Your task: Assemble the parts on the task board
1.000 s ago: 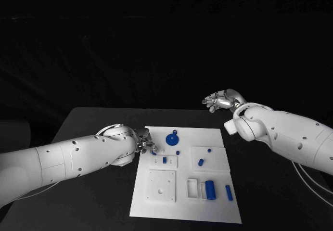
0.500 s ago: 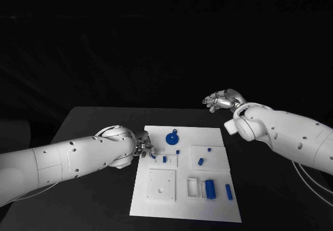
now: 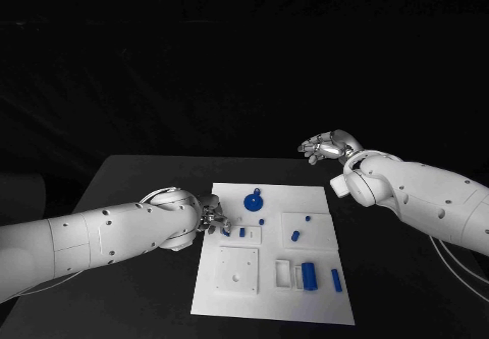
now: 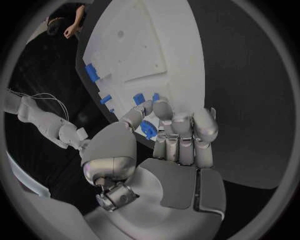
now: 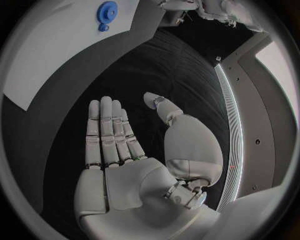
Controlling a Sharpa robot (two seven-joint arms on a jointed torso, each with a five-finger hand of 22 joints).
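The white task board (image 3: 316, 311) lies in the middle of the black table. My left hand (image 3: 211, 219) is at the board's left edge, and in the left wrist view its thumb and fingers pinch a small blue part (image 4: 148, 129) just over the board (image 4: 150, 40). On the board are a blue round disc (image 3: 253, 204), several short blue pegs such as one peg (image 3: 295, 237), a blue cylinder (image 3: 309, 276) and a blue bar (image 3: 336, 282). My right hand (image 3: 326, 147) hovers beyond the board's far right corner, palm flat, fingers (image 5: 107, 130) straight, holding nothing. The disc (image 5: 107, 10) lies well away from it.
Raised white blocks stand on the board: a square plate with a hole (image 3: 237, 272), a frame with slots (image 3: 284, 275) and a square block (image 3: 306, 229). Bare black table (image 3: 143, 183) surrounds the board on both sides.
My left hand has slid a little nearer to me along the board's left edge, still pinching the blue part. The right hand has stayed put.
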